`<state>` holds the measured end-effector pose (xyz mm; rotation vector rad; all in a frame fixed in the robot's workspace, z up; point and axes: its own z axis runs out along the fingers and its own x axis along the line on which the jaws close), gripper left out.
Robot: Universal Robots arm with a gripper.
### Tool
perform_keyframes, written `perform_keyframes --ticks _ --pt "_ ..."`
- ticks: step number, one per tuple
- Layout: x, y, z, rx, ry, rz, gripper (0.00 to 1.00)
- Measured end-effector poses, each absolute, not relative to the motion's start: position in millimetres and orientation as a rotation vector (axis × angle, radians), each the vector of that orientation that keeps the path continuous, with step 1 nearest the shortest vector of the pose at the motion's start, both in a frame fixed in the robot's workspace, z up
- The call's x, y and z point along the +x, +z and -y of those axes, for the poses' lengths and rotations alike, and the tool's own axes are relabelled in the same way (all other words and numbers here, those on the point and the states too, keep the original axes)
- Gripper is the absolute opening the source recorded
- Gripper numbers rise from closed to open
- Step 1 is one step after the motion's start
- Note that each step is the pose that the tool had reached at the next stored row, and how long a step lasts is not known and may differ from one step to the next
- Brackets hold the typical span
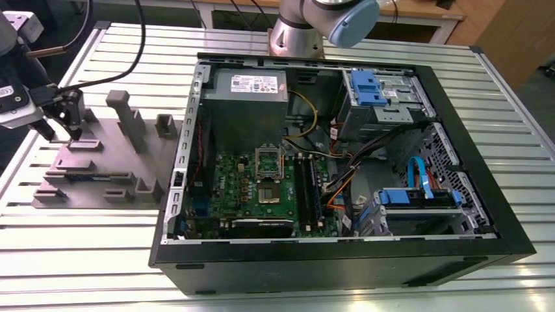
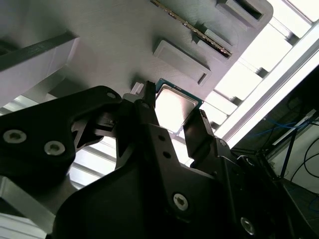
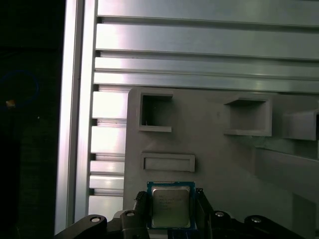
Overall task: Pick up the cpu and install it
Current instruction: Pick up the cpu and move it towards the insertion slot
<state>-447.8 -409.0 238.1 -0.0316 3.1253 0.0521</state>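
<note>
Claw (image 2: pixel 173 107) of the single arm is closed on the cpu (image 2: pixel 175 103) with one black finger (image 2: pixel 147 107) on each side of it. In both wrist views the cpu (image 3: pixel 170 206) is held flat, silver top up, directly between the two fingers, which grip two of its opposite edges. The chip looks nearly square, so it has no clear long axis, and its sides run parallel to the fingers, so the grip looks squarely lined up. It is held above the edge of a grey block (image 3: pixel 219 164) moulded with raised ribs and empty pockets. In the exterior view the claw (image 1: pixel 62 133) hangs over this block's (image 1: pixel 104 179) far corner, at that view's left. The block sits on a slatted metal worktop (image 1: pixel 87 227). Well apart, toward that view's right, an open computer case (image 1: pixel 347 263) lies on its side, with a green motherboard (image 1: pixel 251 198) inside and the metal socket (image 1: pixel 269 170) near its middle. The cpu is already lifted.
</note>
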Motion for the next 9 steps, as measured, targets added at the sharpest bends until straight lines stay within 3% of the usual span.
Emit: perform_keyframes --ticks 9 --pt "-447.8 240.3 409.0 -0.032 0.052 -3.125 0.47"
